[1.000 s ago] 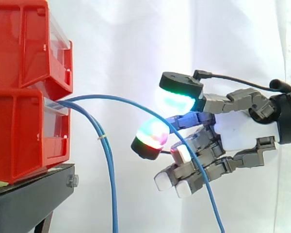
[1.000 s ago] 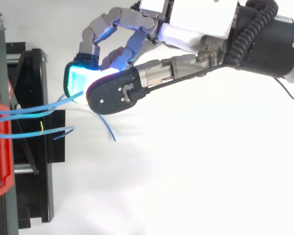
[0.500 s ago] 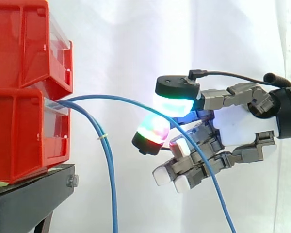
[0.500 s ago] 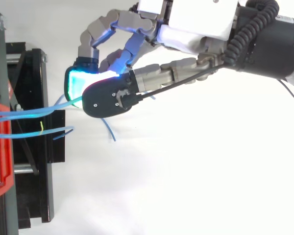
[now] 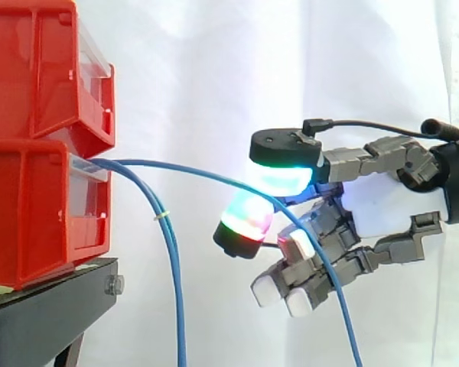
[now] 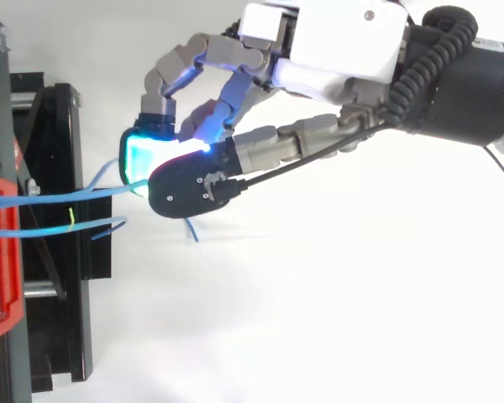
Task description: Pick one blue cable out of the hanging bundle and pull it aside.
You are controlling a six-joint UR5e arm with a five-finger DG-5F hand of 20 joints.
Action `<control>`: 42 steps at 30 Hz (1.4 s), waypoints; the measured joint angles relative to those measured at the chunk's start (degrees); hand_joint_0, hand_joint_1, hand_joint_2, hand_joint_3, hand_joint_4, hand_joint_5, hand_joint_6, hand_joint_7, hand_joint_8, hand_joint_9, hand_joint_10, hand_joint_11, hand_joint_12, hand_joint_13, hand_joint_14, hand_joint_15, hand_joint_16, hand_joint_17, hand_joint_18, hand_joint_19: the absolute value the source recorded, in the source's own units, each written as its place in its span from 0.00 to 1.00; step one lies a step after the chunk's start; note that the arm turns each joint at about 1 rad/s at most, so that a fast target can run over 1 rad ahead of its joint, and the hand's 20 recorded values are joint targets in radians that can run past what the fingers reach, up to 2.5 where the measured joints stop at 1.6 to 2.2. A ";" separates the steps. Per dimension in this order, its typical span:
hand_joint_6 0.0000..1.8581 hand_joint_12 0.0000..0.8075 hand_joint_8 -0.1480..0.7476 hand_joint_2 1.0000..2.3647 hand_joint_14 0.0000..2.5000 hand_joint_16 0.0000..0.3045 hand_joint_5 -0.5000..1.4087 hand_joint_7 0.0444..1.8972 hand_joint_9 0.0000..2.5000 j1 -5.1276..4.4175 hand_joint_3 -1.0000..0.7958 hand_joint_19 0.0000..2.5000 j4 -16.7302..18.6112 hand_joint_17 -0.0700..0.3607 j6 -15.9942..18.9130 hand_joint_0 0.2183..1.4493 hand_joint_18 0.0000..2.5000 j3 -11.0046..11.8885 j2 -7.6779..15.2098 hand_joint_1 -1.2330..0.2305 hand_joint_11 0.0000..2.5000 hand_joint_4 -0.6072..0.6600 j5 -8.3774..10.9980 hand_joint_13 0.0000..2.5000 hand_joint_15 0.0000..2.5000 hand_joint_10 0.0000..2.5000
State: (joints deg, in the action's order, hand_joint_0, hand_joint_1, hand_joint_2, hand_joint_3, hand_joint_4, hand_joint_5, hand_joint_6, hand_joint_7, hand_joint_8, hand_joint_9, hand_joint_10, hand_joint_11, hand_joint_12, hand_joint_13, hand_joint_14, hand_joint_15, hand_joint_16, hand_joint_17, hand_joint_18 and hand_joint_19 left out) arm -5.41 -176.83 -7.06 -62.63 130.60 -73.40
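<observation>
Two red bins (image 5: 38,214) stand stacked at the left edge of the side view, on a black stand (image 5: 46,317) in the lower left corner, with a white curtain (image 5: 214,76) behind.

Blue cables leave the front of the lower bin. The bundle (image 5: 174,275) drops almost straight down just right of the stand, bound by a small yellow tie (image 5: 162,218) near its upper bend.

One blue cable (image 5: 199,170) is apart from that bundle. It arcs rightward from the bin to the centre of the frame, passes through the hand, then falls away toward the lower right. In the top view the same blue cable (image 6: 59,196) runs from the left edge across the stand to the glowing pads, above the bundled strand, which ends short of them.

The hand (image 5: 382,206) enters from the right edge at mid height.

Fingers (image 5: 283,177): an upper pad glowing cyan-green and a lower pad glowing red and green are closed against each other, pinching the blue cable between them. The remaining fingers are curled beneath, white-tipped, holding nothing; the cable's falling length crosses in front of them.

In the top view the hand (image 6: 336,42) reaches in from the upper right.
</observation>
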 measured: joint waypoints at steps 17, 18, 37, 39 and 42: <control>0.47 0.31 0.42 0.01 0.01 0.14 0.21 0.47 0.46 -0.81 0.33 0.21 -3.35 0.38 1.24 0.26 0.24 -0.02 0.01 0.41 0.30 0.50 -0.07 0.29 0.18 0.01; 0.47 0.31 0.42 0.01 0.01 0.14 0.21 0.47 0.46 -0.81 0.34 0.21 -3.34 0.38 1.27 0.27 0.24 -0.02 0.01 0.39 0.30 0.50 -0.07 0.29 0.18 0.01; 0.49 0.33 0.41 0.01 0.01 0.16 0.22 0.48 0.49 -0.84 0.51 0.18 -3.52 0.42 1.44 0.31 0.30 -0.01 0.01 0.28 0.29 0.38 -0.07 0.33 0.17 0.01; 0.48 0.34 0.41 0.01 0.01 0.17 0.23 0.51 0.50 -0.84 0.53 0.18 -3.52 0.43 1.49 0.31 0.31 -0.01 0.01 0.27 0.29 0.36 -0.05 0.34 0.17 0.01; 0.48 0.34 0.41 0.00 0.01 0.17 0.24 0.52 0.51 -0.84 0.55 0.17 -3.52 0.44 1.66 0.31 0.32 0.01 -0.01 0.25 0.27 0.34 -0.04 0.35 0.16 0.01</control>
State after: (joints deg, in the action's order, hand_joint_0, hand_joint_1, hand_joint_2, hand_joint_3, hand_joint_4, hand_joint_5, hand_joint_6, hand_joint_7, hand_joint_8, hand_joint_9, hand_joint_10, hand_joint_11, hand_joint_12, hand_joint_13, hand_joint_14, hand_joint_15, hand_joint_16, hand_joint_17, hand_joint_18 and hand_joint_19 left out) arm -6.25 -180.35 -5.40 -62.62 130.59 -73.45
